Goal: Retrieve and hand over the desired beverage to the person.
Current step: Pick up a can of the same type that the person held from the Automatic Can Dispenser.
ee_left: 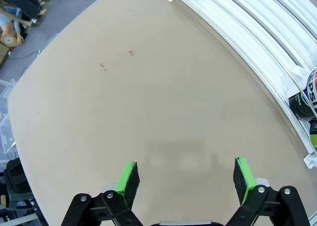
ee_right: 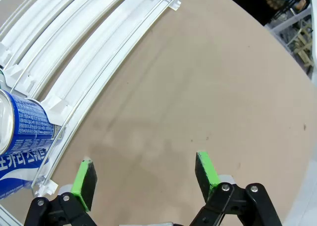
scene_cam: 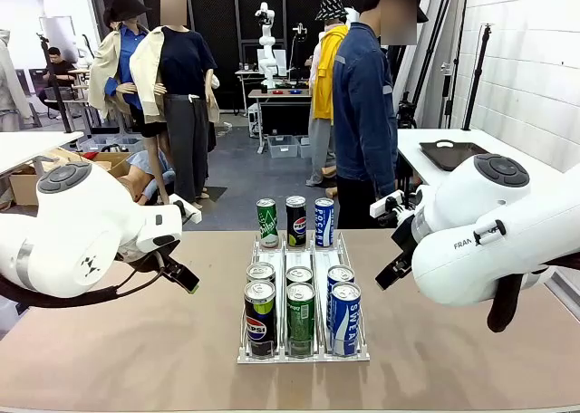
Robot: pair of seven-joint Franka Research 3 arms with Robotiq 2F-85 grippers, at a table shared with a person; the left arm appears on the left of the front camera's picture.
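Spanning the near view: a tan table (scene_cam: 136,340), with pale grey flooring beyond its far edge

Beyond that far edge, right of middle: the person (scene_cam: 362,114) in a blue denim jacket and dark trousers, turned side-on, well apart from the cans

Reaching in over the left edge: the white left arm (scene_cam: 63,232); over the right edge, the white right arm (scene_cam: 489,241) (bulkier in the front view, being nearer the camera)

At the table's middle, running from near edge toward far edge: a clear three-lane rack (scene_cam: 304,358), seen too in the left wrist view (ee_left: 237,23) and the right wrist view (ee_right: 89,52)

Upright at the rack's far end, side by side: a green can (scene_cam: 266,223), a black Pepsi can (scene_cam: 296,221), a blue Pocari can (scene_cam: 324,223)

Upright at the rack's near end, two deep per lane: in front, a second Pepsi can (scene_cam: 260,317), a second green can (scene_cam: 300,318) and a blue Pocari Sweat can (scene_cam: 345,318), the last showing also at the left side of the right wrist view (ee_right: 22,132); behind these, two more can tops, labels hidden, and at the right another blue can, its label partly showing

Hovering over bare table left of the rack: the left gripper (ee_left: 187,169), green pads spread wide, pinching nothing

Hovering over bare table right of the rack: the right gripper (ee_right: 146,169), pads likewise spread, nothing between them, just beside the rack's near right corner
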